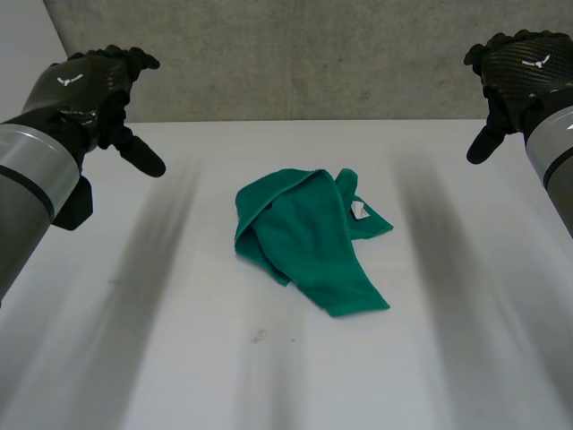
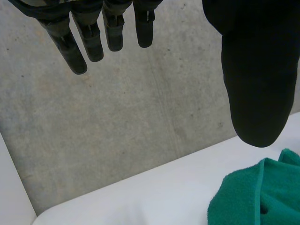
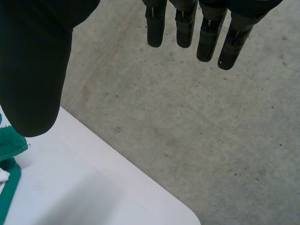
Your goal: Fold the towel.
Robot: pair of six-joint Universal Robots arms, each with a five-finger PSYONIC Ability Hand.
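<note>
In the middle of the white table (image 1: 179,358) sits the green towel (image 1: 309,237), and it's a proper crumpled heap, not folded at all. One end is bunched up with a thick rolled-over ridge toward the back. A longer, flatter flap trails off toward the near edge. There's a small white tag (image 1: 358,210) poking out on the towel's right side, close to the bunched part.

Neither hand is on it. The left hand (image 1: 94,90) hangs up in the air over the far left of the table, well apart from the towel. From its wrist camera the fingers (image 2: 86,42) are straight and relaxed, with the thumb (image 2: 255,84) held wide off to the side, so it's spread open with nothing in it. A bit of the towel's edge shows on the table beyond the thumb.

The right hand (image 1: 519,76) is the mirror of that, raised over the far right and also well clear of the cloth. Its fingers (image 3: 208,37) point out loose and straight, and its thumb (image 3: 33,79) is held apart from them, empty too. A sliver of green towel sits just past that thumb.

Behind the table is a grey concrete wall (image 1: 295,54). Both grey forearms come in from the sides in the head view.
</note>
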